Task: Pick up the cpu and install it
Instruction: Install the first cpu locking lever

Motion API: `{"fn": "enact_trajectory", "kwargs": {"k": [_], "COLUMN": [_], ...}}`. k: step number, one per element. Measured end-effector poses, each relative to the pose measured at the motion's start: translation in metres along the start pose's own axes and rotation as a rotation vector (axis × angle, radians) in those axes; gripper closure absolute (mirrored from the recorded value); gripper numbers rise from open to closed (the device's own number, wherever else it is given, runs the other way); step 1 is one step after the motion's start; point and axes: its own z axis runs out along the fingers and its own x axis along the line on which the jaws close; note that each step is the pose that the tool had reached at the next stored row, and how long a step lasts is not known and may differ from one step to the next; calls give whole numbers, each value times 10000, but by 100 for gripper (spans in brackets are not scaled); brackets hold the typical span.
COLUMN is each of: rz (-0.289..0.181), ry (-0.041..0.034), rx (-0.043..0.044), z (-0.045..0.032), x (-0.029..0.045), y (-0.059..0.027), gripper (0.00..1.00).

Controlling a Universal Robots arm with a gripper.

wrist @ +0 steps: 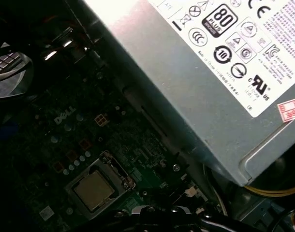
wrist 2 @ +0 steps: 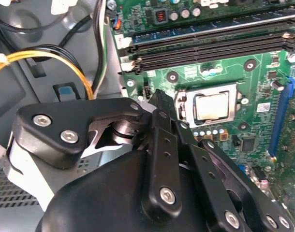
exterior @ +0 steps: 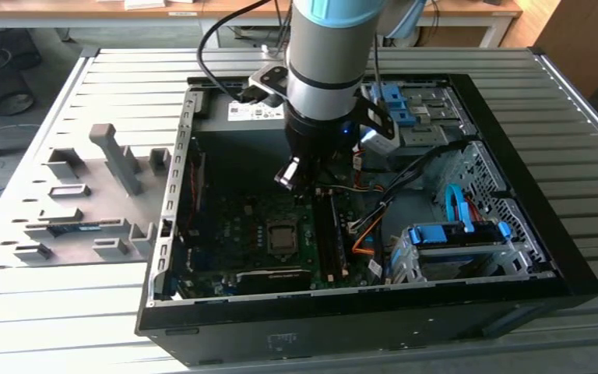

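Exterior view: the arm (exterior: 325,70) hangs over the open case (exterior: 507,257) on the slatted table (exterior: 102,70), its gripper (exterior: 292,178) low above the motherboard (exterior: 242,226). Both wrist views show the cpu (wrist 2: 212,107) (wrist: 94,190) seated flat in its socket (wrist 2: 184,104) on that board, its dull metal face up, free of the gripper (wrist 2: 162,104). Beside the socket run the long memory slots (wrist 2: 210,46); beyond them, the grey power supply (wrist: 196,87) with its white label. The jaws stand together; they hold nothing visible.
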Motion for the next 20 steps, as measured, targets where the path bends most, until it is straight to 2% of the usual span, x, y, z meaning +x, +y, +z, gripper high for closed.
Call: {"fn": "enact_trajectory", "kwargs": {"k": [4, 11, 13, 20], "rz": [-78, -171, -192, -512], "ry": [40, 257, 297, 379], "rx": [30, 207, 240, 263], "z": [0, -2, -2, 13], "x": [39, 83, 97, 119], "y": [-8, -19, -26, -45], "gripper": [90, 90, 90, 90]}}
